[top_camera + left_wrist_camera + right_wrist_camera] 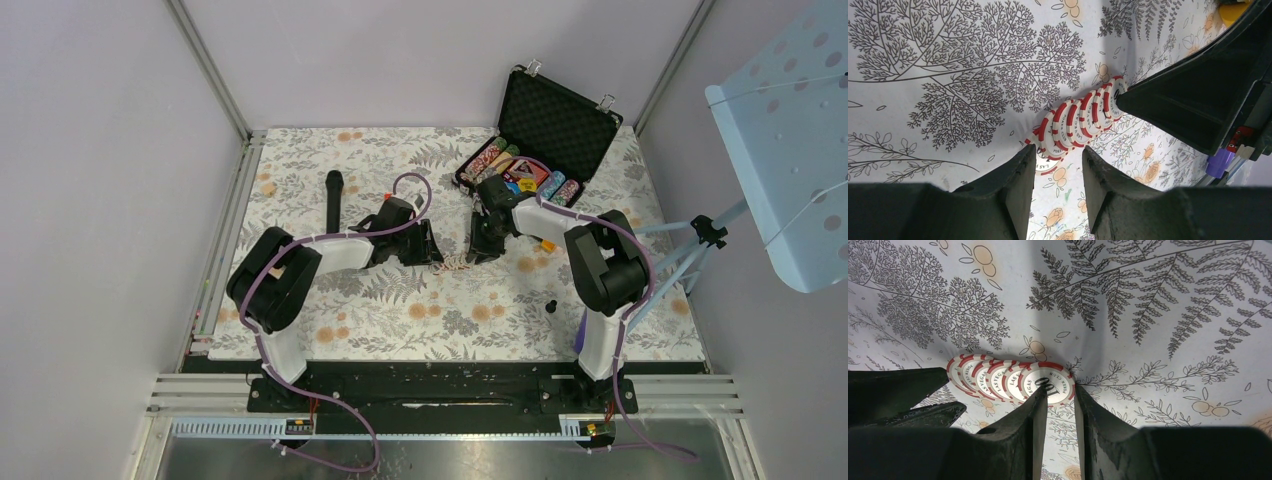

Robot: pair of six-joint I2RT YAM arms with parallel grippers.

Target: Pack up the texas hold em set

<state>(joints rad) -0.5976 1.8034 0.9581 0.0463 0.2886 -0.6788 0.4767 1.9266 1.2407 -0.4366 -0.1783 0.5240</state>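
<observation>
The row of red-and-white chips lies on the floral table near its centre, each disc leaning on the next like a toppled roll. It is not yet in the set. The black briefcase stands open at about 1 o'clock from the row, well apart from it. Its foam lid is raised, and its tray already holds several rolls of striped chips with other coloured pieces beside them. By my judgement the packing is well along. This loose row has to be gathered and carried over, and the lid has to be shut and latched.

The left gripper sits low at the row's 9 o'clock end. Its jaws stand a narrow way apart with cloth showing between them, and the last chip lies partly under one fingertip – not clamped, as far as I can tell. The right gripper meets the other end at about 3 o'clock. Its jaws are likewise narrowly parted and hold nothing, and its tips rest just against the face of the chip marked 100. Both arms reach forward and inward with the wrists pitched down, so the row is bracketed between them – a pose that looks meant for pressing the chips into one tight stack.

A black microphone lies at 10 o'clock from the row, clear of both arms.
</observation>
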